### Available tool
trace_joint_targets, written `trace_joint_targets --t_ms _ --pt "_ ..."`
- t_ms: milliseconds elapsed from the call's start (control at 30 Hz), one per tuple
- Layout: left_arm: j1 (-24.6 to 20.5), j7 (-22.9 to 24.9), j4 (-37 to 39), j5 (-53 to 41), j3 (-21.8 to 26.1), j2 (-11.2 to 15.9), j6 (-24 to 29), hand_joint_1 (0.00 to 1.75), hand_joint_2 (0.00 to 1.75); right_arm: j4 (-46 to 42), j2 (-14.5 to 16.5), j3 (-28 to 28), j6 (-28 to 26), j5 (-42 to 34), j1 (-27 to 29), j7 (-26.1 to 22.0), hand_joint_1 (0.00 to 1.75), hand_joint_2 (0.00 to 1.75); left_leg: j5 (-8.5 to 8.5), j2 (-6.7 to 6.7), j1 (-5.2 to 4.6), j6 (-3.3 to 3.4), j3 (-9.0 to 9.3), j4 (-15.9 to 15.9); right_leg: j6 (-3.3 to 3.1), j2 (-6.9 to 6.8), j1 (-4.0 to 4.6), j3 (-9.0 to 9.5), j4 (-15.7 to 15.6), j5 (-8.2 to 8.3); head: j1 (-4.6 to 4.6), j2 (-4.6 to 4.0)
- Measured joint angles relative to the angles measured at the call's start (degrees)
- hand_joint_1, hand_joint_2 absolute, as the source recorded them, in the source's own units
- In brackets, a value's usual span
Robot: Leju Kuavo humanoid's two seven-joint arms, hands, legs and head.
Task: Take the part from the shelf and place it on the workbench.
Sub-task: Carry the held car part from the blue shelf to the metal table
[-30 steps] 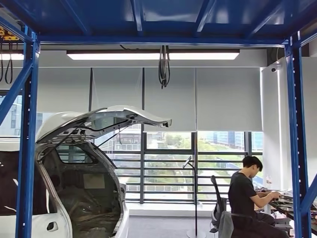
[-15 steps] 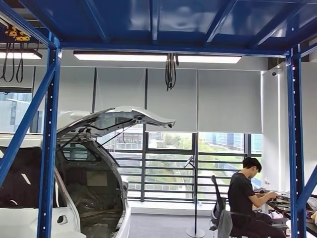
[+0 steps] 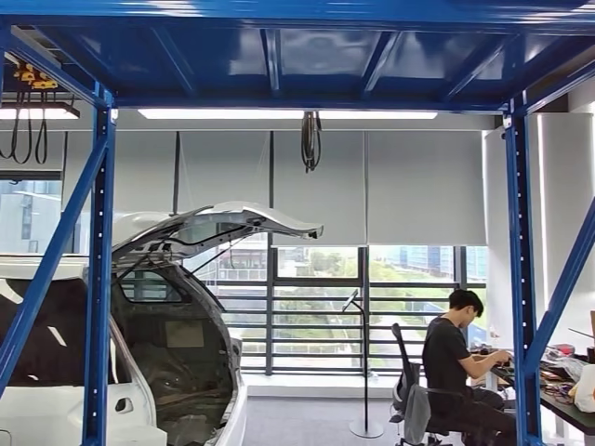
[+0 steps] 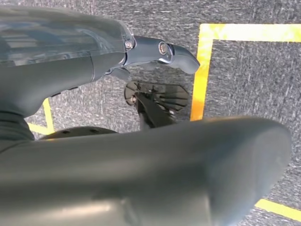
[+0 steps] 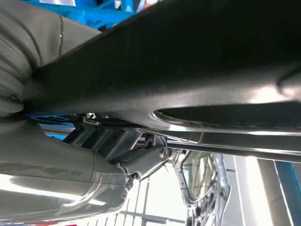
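A long black part [image 5: 184, 70] with a glossy edge runs across the right wrist view. My right hand [image 5: 71, 179] holds it, its grey fingers lying just under the part. In the left wrist view my left hand [image 4: 106, 61] hangs over grey carpet with its fingers stretched out and nothing in them. The blue shelf frame [image 3: 99, 279] stands close in front in the head view, its top deck overhead and its posts at both sides.
A white car [image 3: 176, 307] with its tailgate raised stands beyond the frame at the left. At the right a person [image 3: 449, 362] sits at a cluttered desk [image 3: 561, 400]. A floor stand [image 3: 365, 372] rises by the window. Yellow tape [image 4: 199, 84] marks the carpet.
The whole head picture has shifted, so the camera has moved: both blue posts now stand further in from the edges. The car and the seated person keep their places.
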Motion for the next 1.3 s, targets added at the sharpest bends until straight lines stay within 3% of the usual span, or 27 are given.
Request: trace_joint_targets --t_ms 67,167,233,300,333,367,400,433,500,533,600,633,700,767,833,867,900,933,967,1033,1100,1167,1233,1300 --pt "-0.14 -0.01 0.00 -0.05 0.00 0.01 -0.03 0.00 1.75 -0.02 -0.29 -0.02 0.35 0.39 -0.06 -0.32 1.75 1.75 -1.43 -0.04 -0.13 0.62 3.41 -5.73 0.61 0.02 0.13 -0.97 0.93 0.42 -0.01 -0.01" --pt "-0.14 -0.01 0.00 -0.13 0.00 0.07 -0.05 0.00 1.75 -0.03 -0.75 -0.02 0.66 0.61 -0.04 -0.60 1.75 1.75 -1.71 0.00 -0.17 2.01 3.24 -6.96 1.68 0.05 0.03 -1.81 1.47 0.85 -0.02 0.00" --pt "-0.05 0.00 0.00 -0.29 0.00 0.11 -0.08 0.00 1.75 -0.02 -1.06 -0.01 0.91 0.62 -0.06 -0.77 1.75 1.75 -0.90 0.06 -0.04 2.83 2.70 -7.10 2.27 0.15 -0.16 -3.11 4.70 -1.80 -0.02 0.00" --pt "0.00 0.02 0.00 -0.45 0.00 0.14 -0.13 0.00 1.75 0.02 -1.31 -0.01 1.23 0.53 -0.13 -0.91 1.75 1.75 -0.22 -0.10 -0.16 3.19 1.90 -7.01 2.73 0.19 -0.29 -5.85 12.42 -6.49 -0.02 0.00" --pt "0.05 0.03 0.00 -0.48 0.00 0.15 -0.15 0.00 1.75 0.08 -1.37 -0.01 1.38 0.46 -0.14 -1.02 1.75 1.75 0.07 -0.30 -0.24 3.21 1.49 -6.94 2.86 0.19 -0.32 -7.00 16.06 -8.15 -0.02 -0.01" --pt "0.11 0.05 0.00 -0.50 0.00 0.16 -0.17 0.00 1.75 0.13 -1.40 0.00 1.50 0.39 -0.14 -1.13 1.75 1.75 0.32 -0.57 -0.32 3.20 1.16 -6.88 2.89 0.22 -0.33 -7.26 17.96 -8.81 -0.02 -0.01" --pt "0.14 0.06 0.00 -0.51 0.00 0.17 -0.19 0.00 1.75 0.18 -1.40 0.01 1.60 0.31 -0.15 -1.27 1.75 1.75 0.50 -0.93 -0.40 3.15 0.92 -6.83 2.82 0.31 -0.33 -6.34 17.45 -8.35 -0.02 -0.01" --pt "0.13 0.07 0.00 -0.52 0.00 0.18 -0.20 0.00 1.75 0.21 -1.40 0.01 1.69 0.23 -0.20 -1.42 1.75 1.75 0.64 -1.36 -0.47 3.09 0.80 -6.79 2.62 0.59 -0.32 -4.25 14.52 -6.96 -0.02 -0.01" --pt "-0.01 0.07 0.00 -0.56 0.00 0.16 -0.29 0.00 1.75 0.19 -1.41 0.00 1.87 0.10 -0.40 -1.70 1.75 1.75 0.85 -2.31 -0.59 2.89 0.63 -6.71 1.84 2.90 -0.32 1.00 5.90 -3.80 -0.02 -0.01" --pt "-0.11 0.06 0.00 -0.57 0.00 0.16 -0.36 0.00 1.75 0.14 -1.41 -0.01 1.93 0.04 -0.53 -1.81 1.75 1.75 1.00 -2.81 -0.54 2.68 0.41 -6.64 1.45 4.05 -0.29 2.75 2.66 -2.89 -0.01 0.01" --pt "-0.24 0.05 0.00 -0.57 0.00 0.17 -0.49 0.00 1.75 0.05 -1.41 -0.01 2.03 -0.01 -0.77 -1.90 1.75 1.75 1.39 -3.83 -0.38 2.07 -0.28 -6.54 0.91 4.99 -0.21 3.69 0.41 -2.74 0.00 0.02" --pt "-0.19 0.05 0.00 -0.57 -0.01 0.19 -0.52 0.00 1.75 0.01 -1.40 -0.01 2.07 -0.03 -0.91 -1.91 1.75 1.75 1.59 -4.39 -0.32 1.72 -0.58 -6.57 0.76 4.34 -0.22 3.63 0.12 -2.68 0.00 0.03" --pt "-0.06 0.06 0.00 -0.57 -0.01 0.24 -0.53 0.00 1.75 -0.04 -1.34 0.01 2.20 -0.06 -1.15 -1.94 1.75 1.75 0.87 -3.94 -0.47 1.14 -1.35 -5.73 0.23 2.97 -0.49 3.61 -0.48 -2.45 0.00 0.01" --pt "-0.12 0.07 0.00 -0.57 -0.01 0.30 -0.52 0.00 1.75 -0.06 -1.30 -0.02 2.37 -0.11 -1.19 -1.98 1.75 1.75 -2.23 -2.14 -0.48 0.58 -3.80 -0.77 -0.24 1.41 -0.63 3.53 -0.84 -2.23 0.01 0.01" --pt "-0.15 0.10 0.00 -0.57 -0.02 0.31 -0.52 0.00 1.75 -0.03 -1.29 -0.06 2.54 -0.13 -1.14 -2.00 1.75 1.75 -5.67 -1.20 -0.33 0.04 -7.47 7.16 -0.36 -0.09 -0.50 3.34 -0.76 -2.24 0.01 0.01" --pt "-0.08 0.13 0.00 -0.57 -0.02 0.31 -0.52 0.00 1.75 -0.01 -1.29 -0.07 2.61 -0.13 -1.12 -2.00 1.75 1.75 -6.20 -1.05 -0.30 -0.11 -8.55 9.60 -0.39 -0.81 -0.45 3.29 -0.71 -2.26 0.01 0.00" --pt "0.01 0.18 0.00 -0.57 -0.02 0.32 -0.52 0.00 1.75 0.01 -1.29 -0.07 2.71 -0.13 -1.13 -2.01 1.75 1.75 -5.58 -0.89 -0.30 -0.19 -8.54 9.77 -0.37 -1.51 -0.42 3.27 -0.63 -2.29 0.01 -0.01" --pt "0.08 0.23 0.00 -0.57 -0.01 0.33 -0.52 0.00 1.75 0.02 -1.29 -0.06 2.81 -0.13 -1.15 -2.02 1.75 1.75 -3.96 -0.60 -0.31 -0.16 -7.39 7.55 -0.33 -2.18 -0.40 3.28 -0.52 -2.35 0.01 -0.01" --pt "0.08 0.28 0.00 -0.57 -0.01 0.37 -0.52 0.00 1.75 0.02 -1.29 -0.05 2.92 -0.13 -1.18 -2.04 1.75 1.75 -1.77 0.15 -0.37 -0.03 -5.33 3.45 -0.23 -2.78 -0.38 3.32 -0.38 -2.46 0.01 -0.01" --pt "-0.09 0.35 0.00 -0.55 -0.01 0.45 -0.52 0.00 1.75 0.01 -1.31 -0.04 3.15 -0.14 -1.20 -2.16 1.75 1.75 0.99 2.19 -0.78 0.54 -1.78 -3.87 0.18 -3.84 -0.12 3.27 0.04 -2.74 0.00 -0.01" --pt "-0.15 0.39 0.00 -0.50 -0.02 0.49 -0.52 0.00 1.75 0.01 -1.33 -0.04 3.38 -0.15 -1.21 -2.33 1.75 1.75 1.38 2.80 -1.15 1.24 -0.99 -6.07 0.67 -4.81 0.13 3.19 0.32 -2.90 0.00 -0.01" --pt "0.05 0.44 0.00 -0.45 -0.02 0.52 -0.51 0.00 1.75 0.01 -1.35 0.04 3.68 -0.14 -1.24 -2.55 1.75 1.75 1.75 1.74 -1.07 1.97 -1.26 -6.17 1.17 -5.54 0.06 3.27 0.41 -3.05 0.01 -0.01" --pt "0.08 0.48 0.00 -0.41 -0.01 0.58 -0.48 0.00 1.75 0.00 -1.43 0.12 3.93 -0.11 -1.20 -2.83 1.75 1.75 2.23 0.78 -0.76 2.72 -1.40 -6.42 1.75 -3.76 -0.18 2.57 2.46 -4.90 0.00 -0.01" --pt "-0.07 0.49 0.00 -0.40 0.00 0.63 -0.46 0.00 1.75 0.04 -1.59 0.16 4.17 -0.05 -1.00 -3.16 1.75 1.75 2.55 -0.32 -0.57 3.17 -1.65 -6.49 2.22 -0.82 -0.42 -0.20 9.30 -8.95 0.00 -0.01"
